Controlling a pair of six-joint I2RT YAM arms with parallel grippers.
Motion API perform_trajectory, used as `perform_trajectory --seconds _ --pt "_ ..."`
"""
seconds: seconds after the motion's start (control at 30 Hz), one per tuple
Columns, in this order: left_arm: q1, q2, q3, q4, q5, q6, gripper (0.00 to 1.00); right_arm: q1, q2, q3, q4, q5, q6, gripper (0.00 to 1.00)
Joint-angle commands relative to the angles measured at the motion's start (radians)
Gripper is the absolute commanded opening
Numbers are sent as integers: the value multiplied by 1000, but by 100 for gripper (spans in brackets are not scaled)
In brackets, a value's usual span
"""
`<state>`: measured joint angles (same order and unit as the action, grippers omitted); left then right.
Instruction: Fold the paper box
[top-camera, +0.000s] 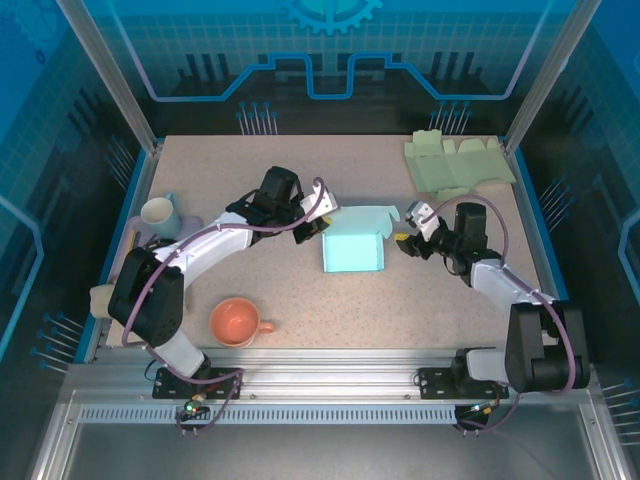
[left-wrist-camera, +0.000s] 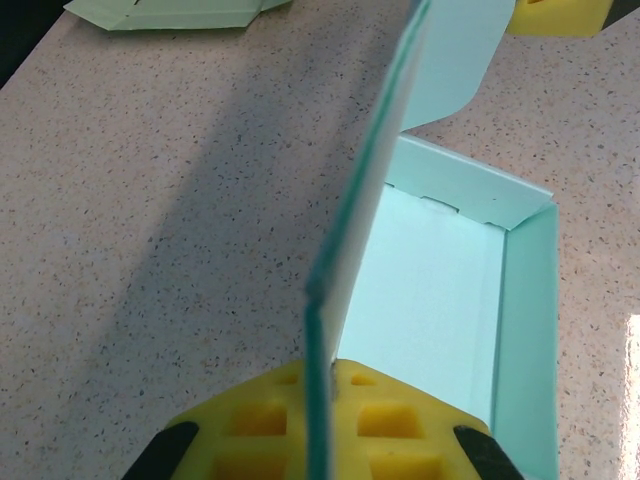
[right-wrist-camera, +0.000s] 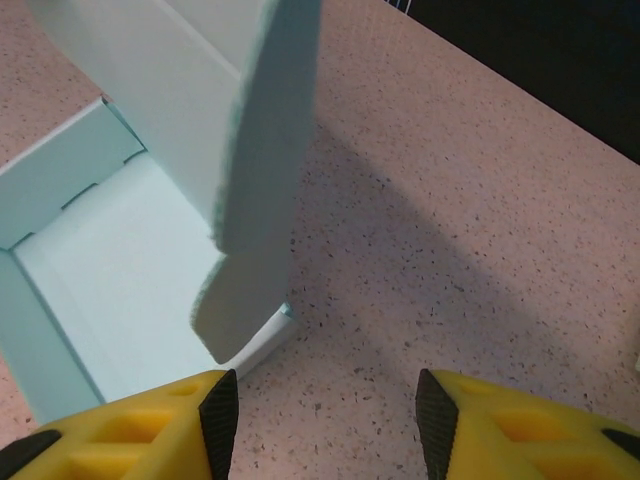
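Because a wall has to stand up before its neighbours can be folded against it, the left gripper (top-camera: 312, 225) is clamped shut on the edge of a tall pale-blue panel (left-wrist-camera: 372, 200). In the left wrist view that panel rises almost vertically out of the yellow pads (left-wrist-camera: 250, 435). The paper box (top-camera: 352, 248) itself sits half-formed at the centre of the top view, with its floor flat on the table (top-camera: 300, 170) and low walls along three sides.

The right gripper (top-camera: 408, 228) hovers at the box's right side with its jaws apart and nothing between them. Its wrist view shows a rounded flap (right-wrist-camera: 262, 170) hanging just above and left of the spread yellow fingers (right-wrist-camera: 190, 425), likely the next piece to be caught or pushed inward.

From the lower left of the top view, the left arm arcs up and across to centre, with its wrist turned toward the box's left edge. From the lower right, the right arm bends up and leftward with its wrist pointed at the box.

A stack of flat blanks (top-camera: 458, 165) lies at upper right, and an orange cup (top-camera: 236, 322) sits at lower left
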<state>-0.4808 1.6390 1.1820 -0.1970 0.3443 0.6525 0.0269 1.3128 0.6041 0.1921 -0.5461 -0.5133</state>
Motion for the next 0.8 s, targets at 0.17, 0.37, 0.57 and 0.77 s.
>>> perform_trajectory --seconds 0.17,0.37,0.57,0.77 --pt "-2 2 28 -46 78 2 0 14 47 47 12 -28 -18 52" --pt "-9 10 39 -79 106 14 0 35 51 45 31 -45 -22 50" --pt "-10 7 43 -94 140 22 0 75 45 65 -16 -74 -55 49" --pt "-15 7 48 -110 157 30 0 93 30 90 -60 -94 -71 48"
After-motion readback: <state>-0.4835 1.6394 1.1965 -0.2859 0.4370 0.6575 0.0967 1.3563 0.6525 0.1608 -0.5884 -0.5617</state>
